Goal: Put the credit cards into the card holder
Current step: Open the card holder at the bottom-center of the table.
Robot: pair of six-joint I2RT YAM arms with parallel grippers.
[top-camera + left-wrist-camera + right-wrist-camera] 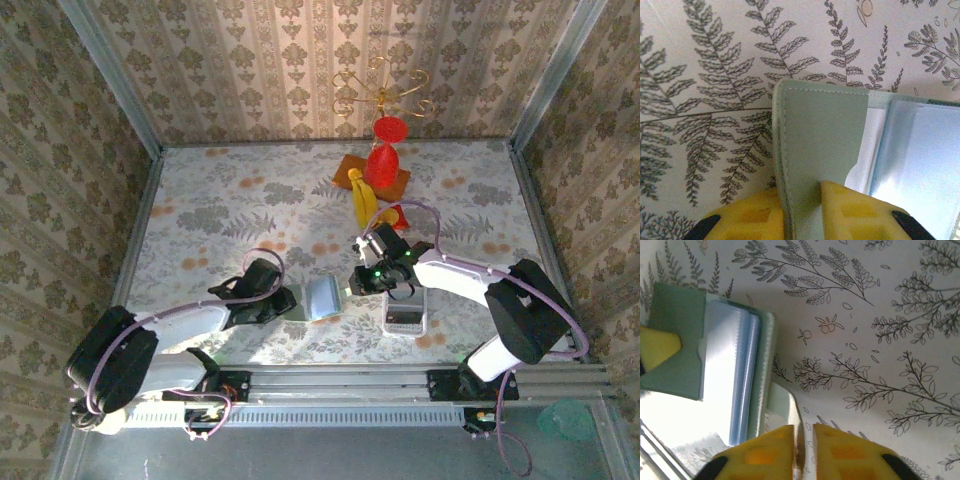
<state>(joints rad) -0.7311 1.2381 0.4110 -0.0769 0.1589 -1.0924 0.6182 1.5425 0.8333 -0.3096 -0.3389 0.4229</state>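
Left wrist: left pincer (802,215) is part open around the green flap of the card holder (820,135); pad bases are cut off by the frame. Holder is laid open on the tabletop (200,200) between the arms. Jaws of the right pincer (802,450) are nearly together, a thin pale strip (784,400) in the gap; grip cannot be told. Contents of the blue sleeves (740,365) cannot be made out.

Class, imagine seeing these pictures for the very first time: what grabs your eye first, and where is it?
The bright red goblet-shaped ornament with a yellow banana beside it stands out at the far middle of the floral table. Nearer the front, the open sage-green card holder lies with the left gripper's open fingers around its flap.
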